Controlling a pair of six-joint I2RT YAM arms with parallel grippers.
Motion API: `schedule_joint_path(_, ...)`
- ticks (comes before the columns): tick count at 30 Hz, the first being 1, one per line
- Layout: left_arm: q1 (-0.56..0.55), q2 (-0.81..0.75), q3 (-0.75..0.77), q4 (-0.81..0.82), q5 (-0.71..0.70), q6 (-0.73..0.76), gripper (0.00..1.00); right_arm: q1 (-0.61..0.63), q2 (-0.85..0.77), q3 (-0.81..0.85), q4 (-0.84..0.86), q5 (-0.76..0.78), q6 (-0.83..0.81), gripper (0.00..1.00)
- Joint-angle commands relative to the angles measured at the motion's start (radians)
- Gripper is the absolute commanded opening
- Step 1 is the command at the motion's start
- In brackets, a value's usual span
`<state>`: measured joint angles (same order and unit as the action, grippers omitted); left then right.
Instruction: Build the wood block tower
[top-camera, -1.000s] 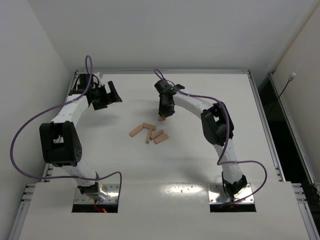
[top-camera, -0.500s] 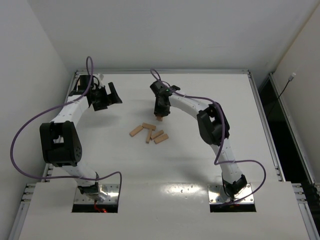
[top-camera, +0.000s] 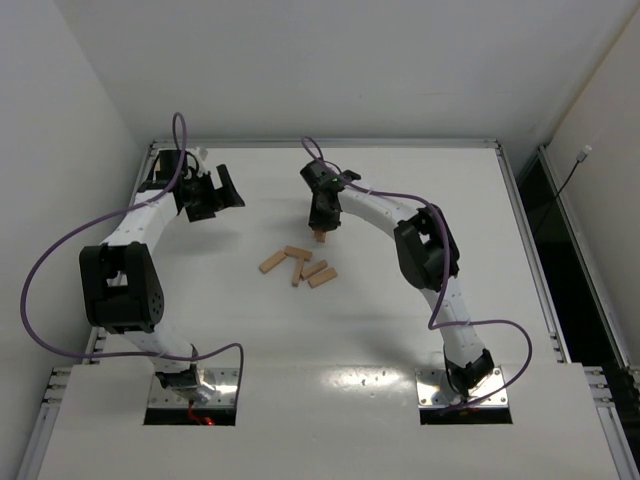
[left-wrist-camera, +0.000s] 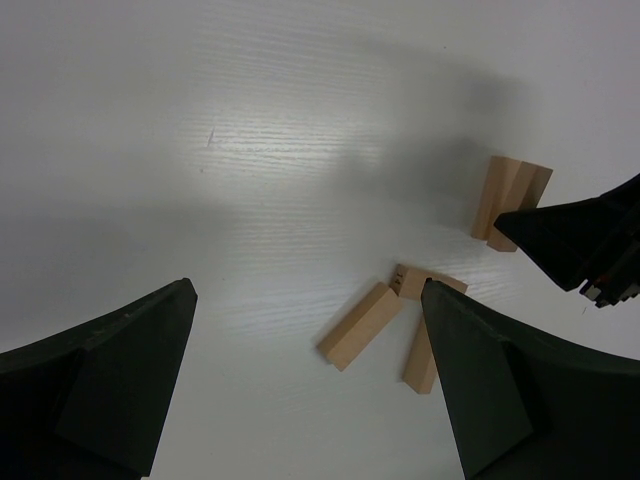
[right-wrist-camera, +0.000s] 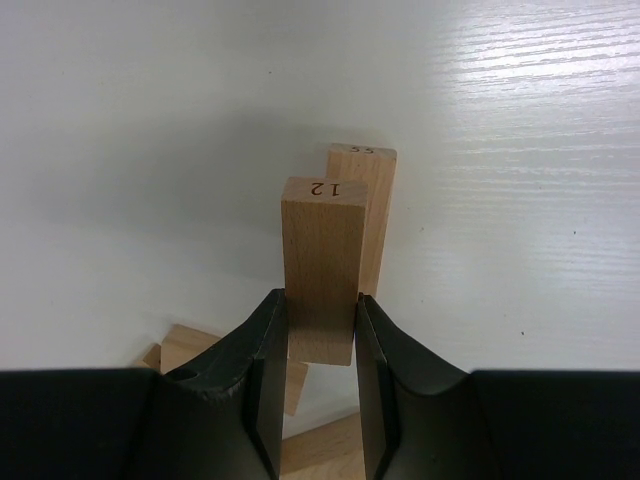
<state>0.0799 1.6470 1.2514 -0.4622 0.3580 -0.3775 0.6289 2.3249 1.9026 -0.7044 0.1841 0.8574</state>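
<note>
My right gripper (top-camera: 321, 222) is shut on a light-tan wood block (right-wrist-camera: 322, 262) marked 12, held by its lower end. It stands upright just beside a second block (right-wrist-camera: 375, 205) marked 55 that also stands on the table, offset slightly left of it; I cannot tell if they touch. This pair is the tower's base (left-wrist-camera: 510, 200), just beyond the middle of the table. Several loose wood blocks (top-camera: 298, 266) lie in a small cluster nearer the arms. My left gripper (top-camera: 215, 190) is open and empty at the far left, well away from the blocks.
The white table (top-camera: 420, 300) has a raised metal rim (top-camera: 330, 144) at the back and sides. In the left wrist view, loose blocks (left-wrist-camera: 360, 325) lie between my open fingers (left-wrist-camera: 110, 370), and the right gripper's dark tip (left-wrist-camera: 585, 240) enters from the right.
My right gripper has shifted a little to the left with the block in it, then nearly stopped. The left arm and the loose blocks have not moved.
</note>
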Motion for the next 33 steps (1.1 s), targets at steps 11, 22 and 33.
schedule_joint_path(11,0.026,-0.006,0.006,0.020,0.030,-0.001,0.95,-0.020,0.024,0.007,0.033,0.017,0.008,0.00)
schedule_joint_path(22,0.026,0.004,0.006,0.020,0.039,-0.001,0.95,-0.038,0.024,-0.020,0.051,-0.026,-0.003,0.19)
schedule_joint_path(33,0.026,0.013,0.016,0.020,0.039,-0.011,0.95,-0.038,0.014,-0.053,0.069,-0.060,-0.023,0.45)
